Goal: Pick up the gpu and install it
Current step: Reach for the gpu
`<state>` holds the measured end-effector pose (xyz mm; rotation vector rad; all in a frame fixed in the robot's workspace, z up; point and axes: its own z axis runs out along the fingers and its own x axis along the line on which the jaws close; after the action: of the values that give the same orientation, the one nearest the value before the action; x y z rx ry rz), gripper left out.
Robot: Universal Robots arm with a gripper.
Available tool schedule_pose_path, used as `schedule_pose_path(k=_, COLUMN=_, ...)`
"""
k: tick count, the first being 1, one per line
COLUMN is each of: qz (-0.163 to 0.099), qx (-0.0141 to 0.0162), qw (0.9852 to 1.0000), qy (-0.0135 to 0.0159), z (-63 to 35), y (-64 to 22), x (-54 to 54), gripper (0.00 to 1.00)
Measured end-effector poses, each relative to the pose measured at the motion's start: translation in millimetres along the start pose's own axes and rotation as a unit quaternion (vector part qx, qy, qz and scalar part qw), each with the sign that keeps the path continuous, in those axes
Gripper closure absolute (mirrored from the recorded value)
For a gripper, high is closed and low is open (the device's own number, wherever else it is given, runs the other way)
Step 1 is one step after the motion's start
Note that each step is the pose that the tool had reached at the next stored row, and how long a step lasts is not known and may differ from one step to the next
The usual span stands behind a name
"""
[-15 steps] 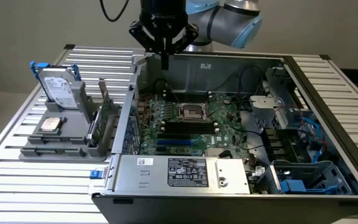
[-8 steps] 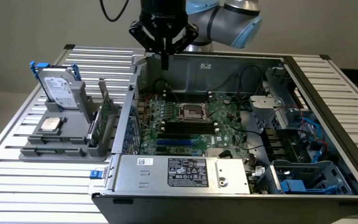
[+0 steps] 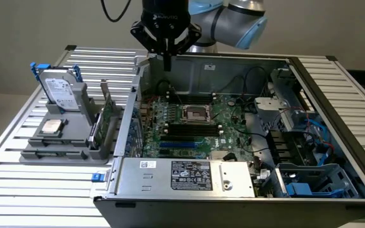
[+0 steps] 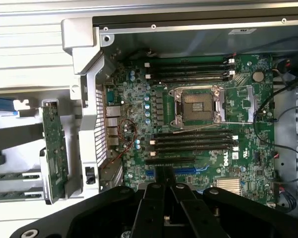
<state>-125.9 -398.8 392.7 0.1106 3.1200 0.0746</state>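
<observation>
When checking the exterior view, can see the arm [image 3: 239,19] coming in from the top with the wrist turned straight down, putting the gripper [image 3: 167,68] high above the motherboard of the open PC case [image 3: 214,76]. Pressed together at the fingers, pinching nothing. Well apart from the gpu [image 3: 101,124], over toward the exterior view's left in a gray holder [image 3: 55,154] on the slatted desk [image 3: 17,190], outside the case. Stands on its long edge in a slot, long axis running alongside the case's side wall, silver bracket sticking up at the far end. Shares that holder with a blue-framed hard drive [image 3: 62,92] and a CPU chip [image 3: 51,126].

Over in the wrist view, looks straight down onto the motherboard [image 4: 198,134] and its CPU socket [image 4: 197,105]. Same deal with the gripper [image 4: 164,173]: closed up tight, nothing in it. Can spot the gpu [image 4: 54,148] edge-on just outside the case wall, long axis parallel to that wall.
</observation>
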Motion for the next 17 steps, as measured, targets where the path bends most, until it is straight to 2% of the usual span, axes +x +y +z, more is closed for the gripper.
schedule_pose_path(k=6, qz=0.000, qx=0.0003, qw=1.0000, qy=0.0059, z=1.5, y=-2.0, x=27.3, gripper=0.89)
schedule_pose_path(k=17, qz=0.000, qx=0.0004, qw=1.0000, qy=0.0063, z=11.2, y=-6.0, x=77.0, gripper=0.89)
